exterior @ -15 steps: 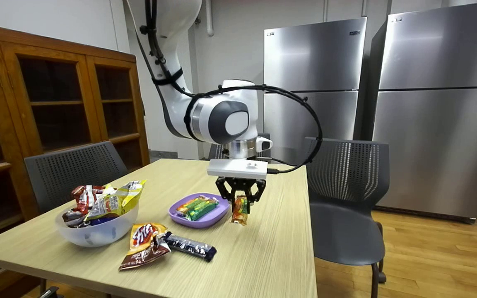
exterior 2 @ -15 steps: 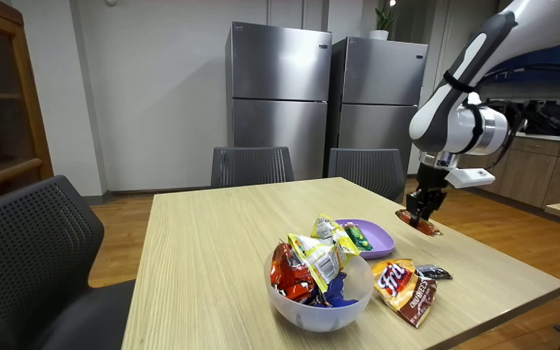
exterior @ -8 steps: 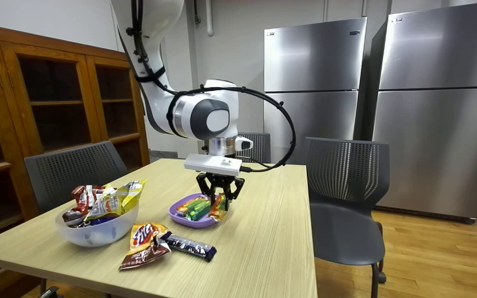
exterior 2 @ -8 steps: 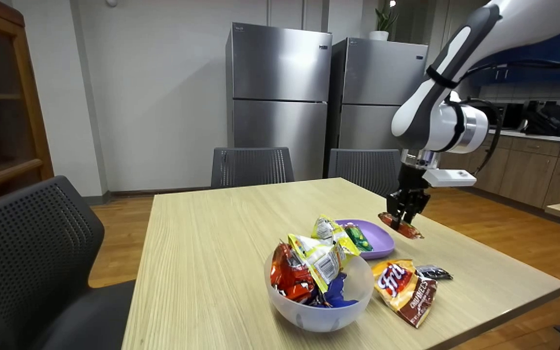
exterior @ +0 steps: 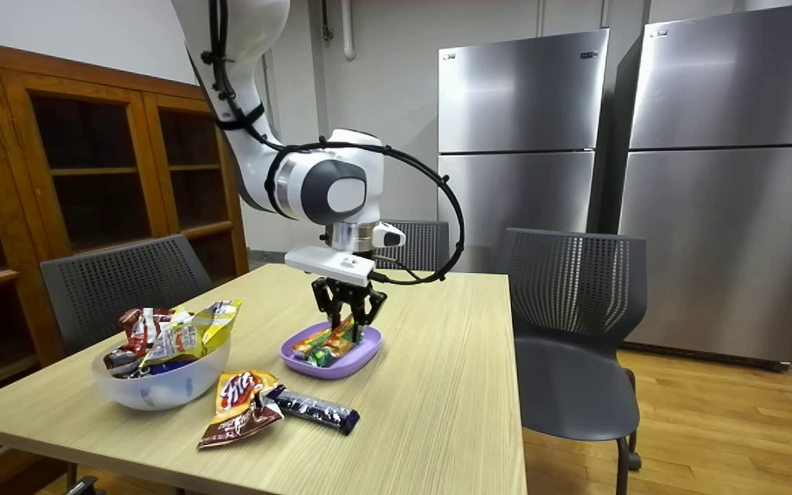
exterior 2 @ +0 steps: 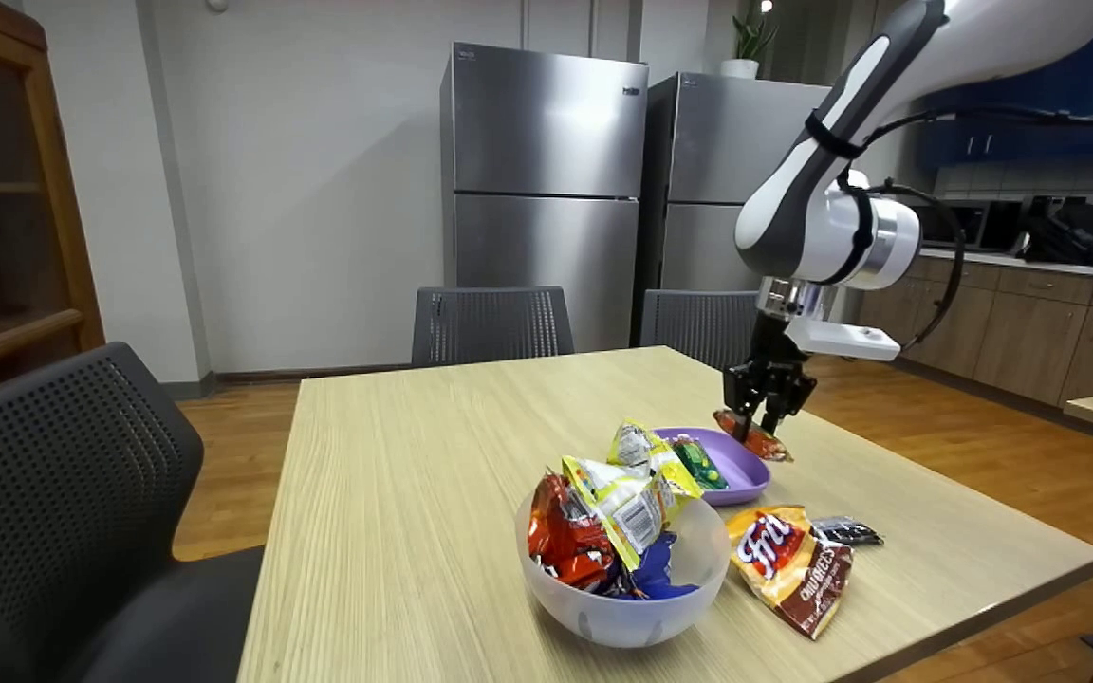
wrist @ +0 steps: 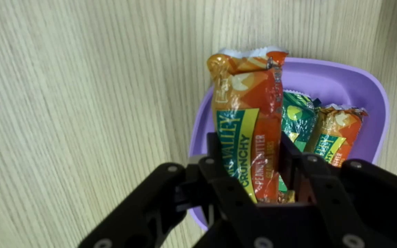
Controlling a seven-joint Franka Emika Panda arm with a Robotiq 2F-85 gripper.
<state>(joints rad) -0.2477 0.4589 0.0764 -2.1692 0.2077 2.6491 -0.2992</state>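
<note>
At the wrist view's centre, the gripper (wrist: 248,148) pinches a peanut butter granola bar (wrist: 245,94) between its fingers. At right, a purple plate (wrist: 322,74) holds two wrapped bars (wrist: 321,134).

One purple plate (wrist: 322,74): two granola bars (wrist: 336,129) visible inside, third bar (wrist: 246,93) above. Near plate, one each: bowl (exterior: 162,392), loose chip bag (exterior: 241,409), dark-wrapped bar (exterior: 315,410). Beyond plate: two fridges (exterior 2: 546,138).

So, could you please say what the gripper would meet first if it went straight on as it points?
Probably the plate: the gripper points down over it, gripping an orange bar. Depth is unclear, so the green bar there might come first.
</note>
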